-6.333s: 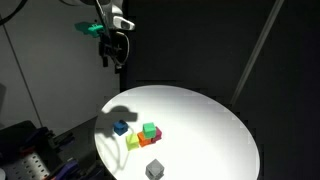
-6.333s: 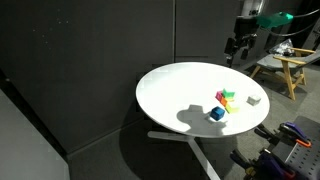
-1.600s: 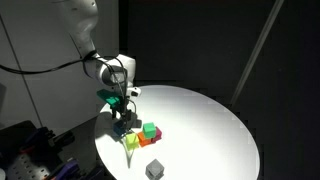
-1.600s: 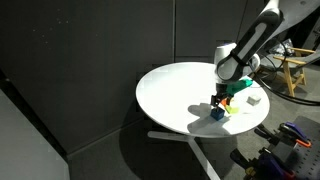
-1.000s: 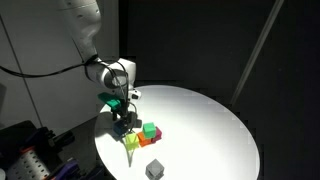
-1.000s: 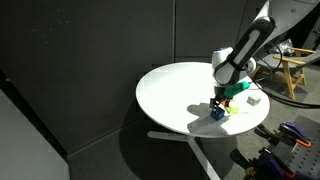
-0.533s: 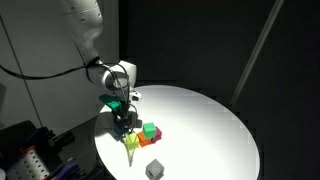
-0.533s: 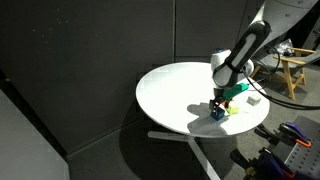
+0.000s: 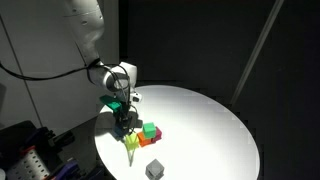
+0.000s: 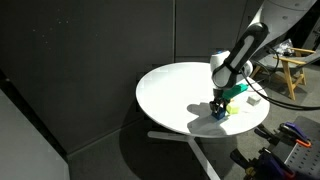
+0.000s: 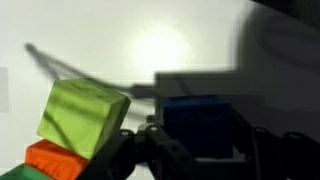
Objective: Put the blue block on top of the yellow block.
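The blue block (image 11: 195, 125) sits on the white table between my gripper's (image 11: 197, 142) two dark fingers, which are closing on it. In both exterior views the gripper (image 9: 124, 123) (image 10: 218, 107) points straight down at the table and covers most of the blue block (image 10: 217, 114). The yellow block (image 11: 85, 118) lies just beside it, apart from the fingers, and shows in an exterior view as the yellow block (image 9: 131, 141) near the table's front edge.
A green cube (image 9: 149, 130) and an orange-red cube (image 9: 145, 140) are near the yellow block. A grey cube (image 9: 153, 169) lies nearer the rim. The round white table (image 9: 205, 130) (image 10: 170, 90) stands among dark curtains.
The gripper has come down from high above the table to the blue block. None of the blocks has moved.
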`<state>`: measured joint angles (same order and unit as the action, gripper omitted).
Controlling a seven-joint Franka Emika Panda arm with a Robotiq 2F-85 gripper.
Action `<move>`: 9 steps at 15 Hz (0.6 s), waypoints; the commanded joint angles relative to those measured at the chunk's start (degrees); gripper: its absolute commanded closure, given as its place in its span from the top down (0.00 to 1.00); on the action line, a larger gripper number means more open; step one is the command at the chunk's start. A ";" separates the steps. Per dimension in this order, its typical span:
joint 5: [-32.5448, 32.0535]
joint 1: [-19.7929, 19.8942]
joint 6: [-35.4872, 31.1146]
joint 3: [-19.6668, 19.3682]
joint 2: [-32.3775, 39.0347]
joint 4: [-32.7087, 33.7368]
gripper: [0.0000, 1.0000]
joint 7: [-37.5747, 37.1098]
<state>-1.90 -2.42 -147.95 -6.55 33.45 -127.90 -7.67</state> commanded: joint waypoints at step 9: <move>-2.13 -2.20 7.14 -0.75 -3.21 -0.01 0.32 -2.59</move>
<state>-1.94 -3.56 -143.71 -6.67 32.84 -127.29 -7.87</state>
